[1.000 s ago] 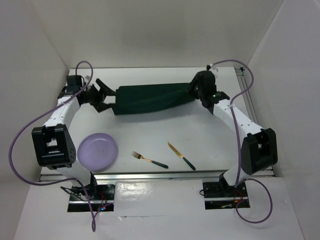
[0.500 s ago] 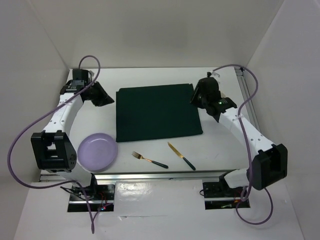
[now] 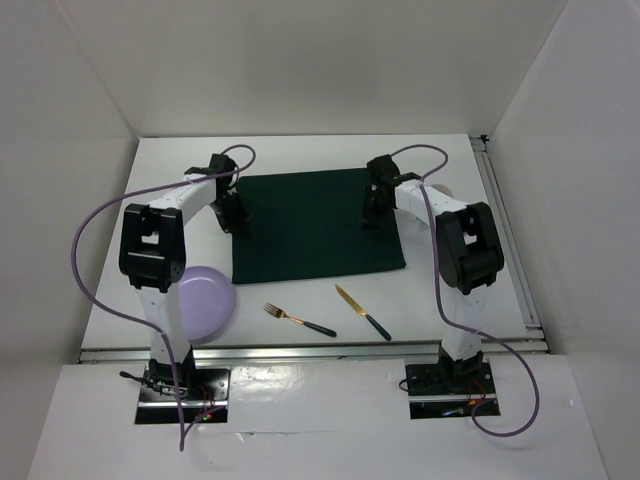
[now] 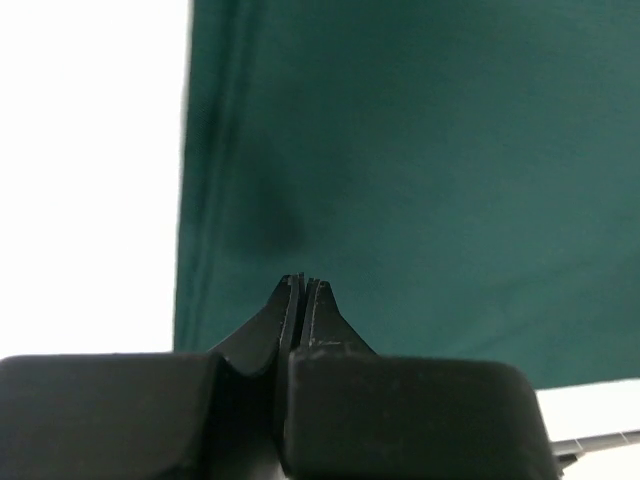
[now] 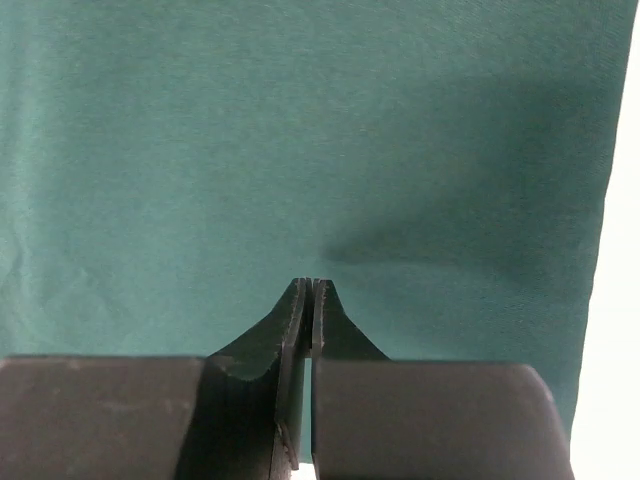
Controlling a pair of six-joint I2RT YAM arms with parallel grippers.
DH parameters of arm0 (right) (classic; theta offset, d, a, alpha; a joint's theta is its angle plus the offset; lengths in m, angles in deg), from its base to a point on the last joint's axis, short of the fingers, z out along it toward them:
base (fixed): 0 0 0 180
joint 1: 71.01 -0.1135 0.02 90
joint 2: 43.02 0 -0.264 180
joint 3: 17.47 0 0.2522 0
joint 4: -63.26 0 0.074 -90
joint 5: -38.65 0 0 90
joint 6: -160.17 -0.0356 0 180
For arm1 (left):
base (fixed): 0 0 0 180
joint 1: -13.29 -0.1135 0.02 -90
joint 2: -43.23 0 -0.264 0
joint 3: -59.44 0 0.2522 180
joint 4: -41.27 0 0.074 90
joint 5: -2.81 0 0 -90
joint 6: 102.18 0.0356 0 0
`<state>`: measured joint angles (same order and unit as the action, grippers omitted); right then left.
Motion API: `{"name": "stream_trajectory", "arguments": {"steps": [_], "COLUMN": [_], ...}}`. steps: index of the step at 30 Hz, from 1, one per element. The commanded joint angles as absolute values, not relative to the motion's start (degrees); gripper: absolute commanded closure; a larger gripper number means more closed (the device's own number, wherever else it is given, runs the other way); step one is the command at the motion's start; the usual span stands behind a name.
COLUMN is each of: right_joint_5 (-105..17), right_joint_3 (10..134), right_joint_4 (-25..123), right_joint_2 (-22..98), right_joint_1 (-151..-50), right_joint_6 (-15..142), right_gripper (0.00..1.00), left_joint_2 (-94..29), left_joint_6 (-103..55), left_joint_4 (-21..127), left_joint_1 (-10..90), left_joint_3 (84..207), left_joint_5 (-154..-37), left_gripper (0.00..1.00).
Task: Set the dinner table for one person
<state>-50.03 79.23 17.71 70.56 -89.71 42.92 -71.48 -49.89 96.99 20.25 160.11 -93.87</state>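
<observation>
Robotics lab test cell: white panels (image 3: pixel 320 70) walled the dinner table (image 3: pixel 300 155), the cabled left arm (image 3: pixel 150 245) and right arm (image 3: pixel 465 240) bolted at its edge.

No legible text, labels, brand marks, numbers or signs in any of the three views; nothing to record.

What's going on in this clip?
Two robot arms are setting a place on the white table. The dark green mat lies spread flat in the middle. The left gripper and right gripper are both shut and empty, over the mat's left and right sides. The purple plate, fork and knife lie nearer the front edge, none on the mat yet.
</observation>
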Motion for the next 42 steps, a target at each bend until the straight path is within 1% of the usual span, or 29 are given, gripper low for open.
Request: {"name": "stream_trajectory", "arguments": {"steps": [1, 11, 18, 20, 24, 28, 29, 32, 42], "right_joint_5": [-48.45, -48.45, -49.07, -49.59, -51.53, -52.75, -52.76, -53.98, -55.92], "right_joint_3": [78.74, 74.96, 74.43, 74.95, 75.57, 75.04, 74.26, 73.2, 70.13], "right_joint_4": [17.42, 21.29, 21.99, 22.52, 21.29, 20.76, 20.76, 20.76, 19.7], "right_joint_2": [69.65, 74.66, 76.33, 77.64, 78.26, 78.26, 77.66, 77.04, 74.84], "right_joint_1": [-88.68, -88.06, -88.06, -88.58, -89.2, -89.2, -89.2, -89.2, -89.73], "right_joint_6": [42.58, 38.45, 35.81, 35.8, 35.28, 34.75, 34.75, 34.22, 34.22], "right_gripper": [1.0, 1.0, 1.0, 1.0, 1.0, 1.0, 1.0, 1.0, 1.0], "left_joint_2": [-74.18, -84.9, -92.81, -92.82, -91.16, -86.68, -85.02, -83.78, -81.4], "left_joint_6": [-49.8, -49.8, -48.75, -48.74, -48.74, -49.88, -49.88, -50.41, -50.41], "left_joint_4": [98.01, 99.77, 103.45, 104.25, 103.64, 100.48, 99.43, 98.1, 97.57], "left_joint_1": [19.45, 17.86, 16.81, 16.81, 16.11, 15.58, 15.58, 15.58, 15.58], "left_joint_3": [163.2, 172.68, 183.75, 185.43, 182.19, 173.94, 170.27, 165.94, 163.47], "left_joint_5": [-92.12, -91.06, -90.01, -89.3, -89.3, -89.3, -90.17, -90.18, -89.13], "left_gripper": [1.0, 1.0, 1.0, 1.0, 1.0, 1.0, 1.0, 1.0, 1.0]}}
